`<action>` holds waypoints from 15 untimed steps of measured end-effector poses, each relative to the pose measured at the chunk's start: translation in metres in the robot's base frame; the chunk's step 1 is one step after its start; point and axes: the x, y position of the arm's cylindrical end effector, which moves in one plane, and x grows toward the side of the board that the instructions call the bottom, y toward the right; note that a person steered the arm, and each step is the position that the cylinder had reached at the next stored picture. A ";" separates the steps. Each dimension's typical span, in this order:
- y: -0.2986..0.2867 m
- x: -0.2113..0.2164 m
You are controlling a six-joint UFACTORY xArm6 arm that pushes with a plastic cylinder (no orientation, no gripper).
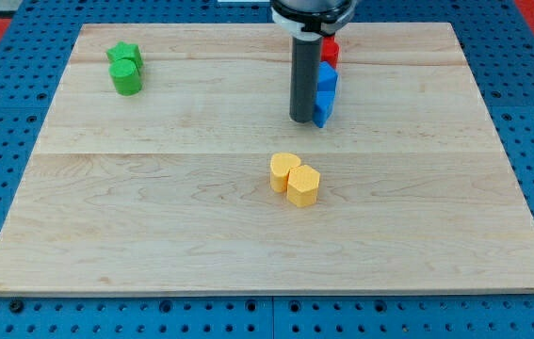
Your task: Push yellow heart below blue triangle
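The yellow heart [283,171] lies near the board's middle, touching a yellow hexagon [304,185] at its lower right. The blue triangle [322,111] lies toward the view's top, right of centre, just under a blue cube-like block [327,79]; the two blue blocks touch. My rod comes down from the view's top, and my tip [301,120] rests on the board right beside the blue triangle's left side. The tip is above the yellow heart in the view, about a block's width of bare wood between them.
A red block [331,49] sits above the blue blocks, partly hidden by the rod's mount. A green star [124,54] and a green cylinder [127,77] touch each other at the view's top left. The wooden board [153,217] sits on a blue pegboard.
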 end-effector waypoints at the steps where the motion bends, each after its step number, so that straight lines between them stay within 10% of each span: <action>1: 0.005 0.000; 6: -0.126 0.086; 15: -0.017 0.094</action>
